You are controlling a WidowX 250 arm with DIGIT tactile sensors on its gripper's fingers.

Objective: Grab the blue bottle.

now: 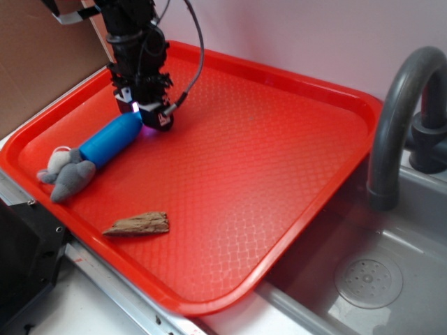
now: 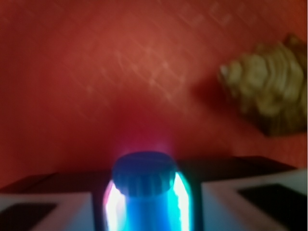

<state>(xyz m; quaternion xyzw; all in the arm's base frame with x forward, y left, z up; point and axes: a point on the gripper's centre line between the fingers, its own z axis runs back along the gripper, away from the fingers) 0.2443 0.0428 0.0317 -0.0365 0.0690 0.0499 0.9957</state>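
Note:
The blue bottle (image 1: 110, 139) lies on its side on the red tray (image 1: 279, 139), at the tray's left. Its base end touches a grey plush mouse (image 1: 68, 173). My gripper (image 1: 150, 118) is down at the bottle's cap end. In the wrist view the dark blue cap and lit shoulders of the bottle (image 2: 147, 207) fill the space between my two fingers (image 2: 216, 192). The gripper (image 2: 147, 192) looks closed on the bottle. The bottle still rests on the tray.
A brown wood-like piece (image 1: 140, 224) lies near the tray's front edge; a knobbly seashell shows in the wrist view (image 2: 269, 91). A grey faucet (image 1: 398, 105) and sink basin (image 1: 368, 279) stand right of the tray. A brown board (image 1: 35, 56) stands at the back left.

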